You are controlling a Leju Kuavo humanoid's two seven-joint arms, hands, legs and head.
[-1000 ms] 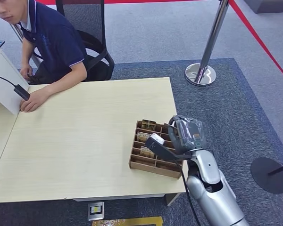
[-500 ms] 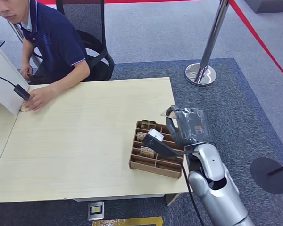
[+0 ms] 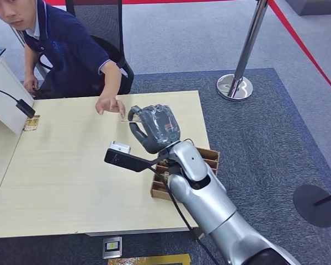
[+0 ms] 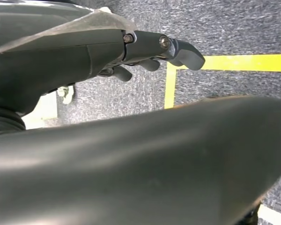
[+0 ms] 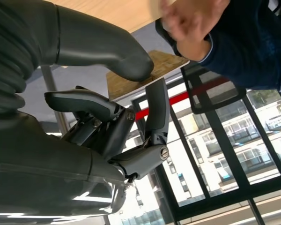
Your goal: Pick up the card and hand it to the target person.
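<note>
right robot hand (image 3: pixel 155 128) | pinching card (image 5: pixel 146 75) | person's hand (image 3: pixel 108 105) near

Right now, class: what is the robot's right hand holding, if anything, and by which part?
The right hand holds a card, pinched near one edge between thumb and fingers; the rest sticks out toward the person's hand.

Even, bright overhead lighting; the pale wooden table (image 3: pixel 93 165) shows only soft, faint shadows. The chrome stanchion base (image 3: pixel 234 87) carries small glints. The person's reaching hand (image 3: pixel 110 105) is motion-blurred in the head view and the right wrist view. Bright windows (image 5: pixel 238 154) wash out behind. A dark, defocused mass dominates the left wrist view.
</note>
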